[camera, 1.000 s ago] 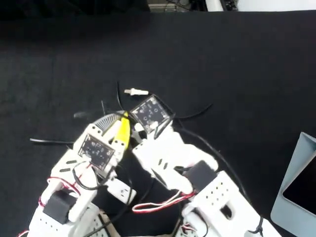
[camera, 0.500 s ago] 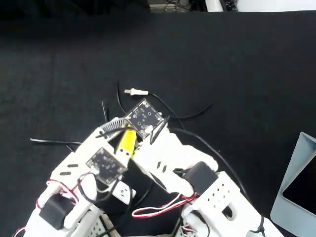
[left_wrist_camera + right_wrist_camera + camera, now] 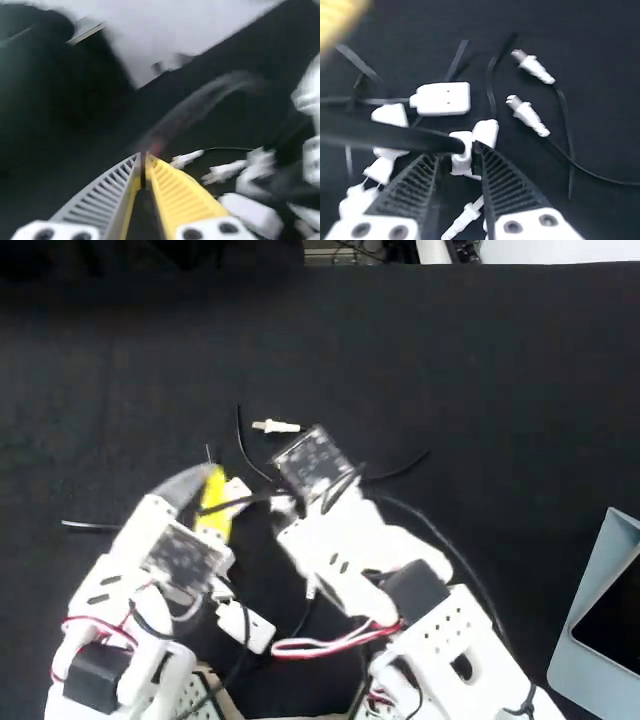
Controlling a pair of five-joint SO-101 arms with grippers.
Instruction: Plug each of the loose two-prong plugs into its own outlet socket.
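Holding for insertion | our right pincer (image 3: pixel 459 151) is clamped on a white plug (image 3: pixel 461 142) just beside the outlet socket (image 3: pixel 442 97) | left pincer (image 3: pixel 144 160) is pressed together, nothing seen between | next, we judge: aim the prongs at the socket's slots and push in.

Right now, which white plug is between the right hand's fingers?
The stubby white plug trailing a taut black cable: it sits between the fingers of the right hand. The two slim plugs lie farther off, untouched.
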